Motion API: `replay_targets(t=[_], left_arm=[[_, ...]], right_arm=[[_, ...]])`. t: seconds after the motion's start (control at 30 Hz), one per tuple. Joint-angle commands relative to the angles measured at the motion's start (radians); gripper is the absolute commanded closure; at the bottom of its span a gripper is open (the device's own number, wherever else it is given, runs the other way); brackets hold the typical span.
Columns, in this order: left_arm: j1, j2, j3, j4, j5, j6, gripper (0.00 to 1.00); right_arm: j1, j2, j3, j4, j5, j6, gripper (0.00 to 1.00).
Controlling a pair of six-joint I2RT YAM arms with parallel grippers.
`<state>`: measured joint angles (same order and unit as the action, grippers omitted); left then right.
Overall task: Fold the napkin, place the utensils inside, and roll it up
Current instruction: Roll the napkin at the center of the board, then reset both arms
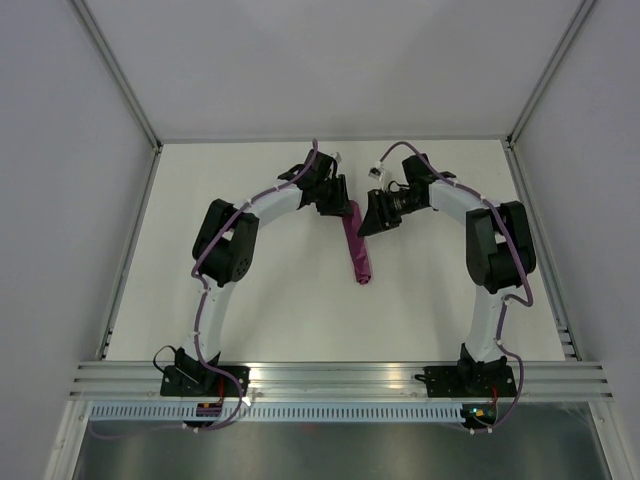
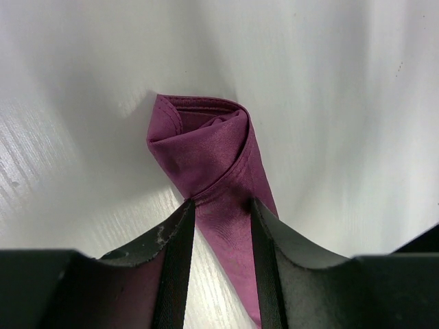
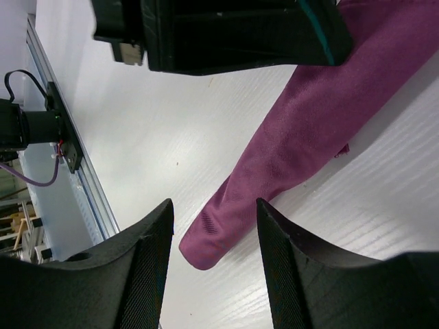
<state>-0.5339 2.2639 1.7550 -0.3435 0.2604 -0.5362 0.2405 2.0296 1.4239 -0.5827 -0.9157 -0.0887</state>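
The plum napkin (image 1: 357, 250) lies on the white table (image 1: 280, 300) as a narrow roll, running from between my two grippers toward the near side. My left gripper (image 1: 340, 205) stands over its far end. In the left wrist view the roll (image 2: 206, 144) curls open at its end, and the left gripper (image 2: 221, 202) is part open over the cloth, which shows in the gap at the fingertips. My right gripper (image 1: 372, 222) is open just right of the roll. In the right wrist view the napkin's near tip (image 3: 226, 226) lies below the open right gripper (image 3: 214, 202), untouched. The utensils are hidden.
The left gripper's black body (image 3: 226, 34) fills the top of the right wrist view, close to the right gripper. A metal rail (image 1: 340, 378) runs along the table's near edge, and grey walls (image 1: 60, 150) close in the left, right and back.
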Motion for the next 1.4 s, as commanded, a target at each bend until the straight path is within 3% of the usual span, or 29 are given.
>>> replay_targets(t=[0.0,0.37,0.57,0.83,1.07,1.37], left_arm=[[0.005,-0.059,0.035,-0.012,0.020,0.058,0.57],[0.022,-0.302,-0.044,-0.012,-0.027,0.139,0.55],[0.023,-0.590,-0.317,-0.006,-0.108,0.162,0.55],[0.025,-1.028,-0.641,0.037,-0.150,0.151,0.52],[0.025,-1.227,-0.761,0.008,-0.151,0.166,0.51],[0.025,-1.339,-0.815,-0.020,-0.144,0.189,0.50]], right_arm=[[-0.030,-0.083,0.035,0.020,0.017,0.030,0.43],[-0.134,-0.187,-0.020,0.038,0.051,-0.013,0.41],[-0.234,-0.302,-0.088,0.018,0.098,-0.077,0.40],[-0.386,-0.603,-0.246,0.054,0.207,-0.135,0.35],[-0.445,-0.739,-0.312,0.027,0.279,-0.155,0.32],[-0.449,-0.833,-0.355,0.060,0.331,-0.143,0.30]])
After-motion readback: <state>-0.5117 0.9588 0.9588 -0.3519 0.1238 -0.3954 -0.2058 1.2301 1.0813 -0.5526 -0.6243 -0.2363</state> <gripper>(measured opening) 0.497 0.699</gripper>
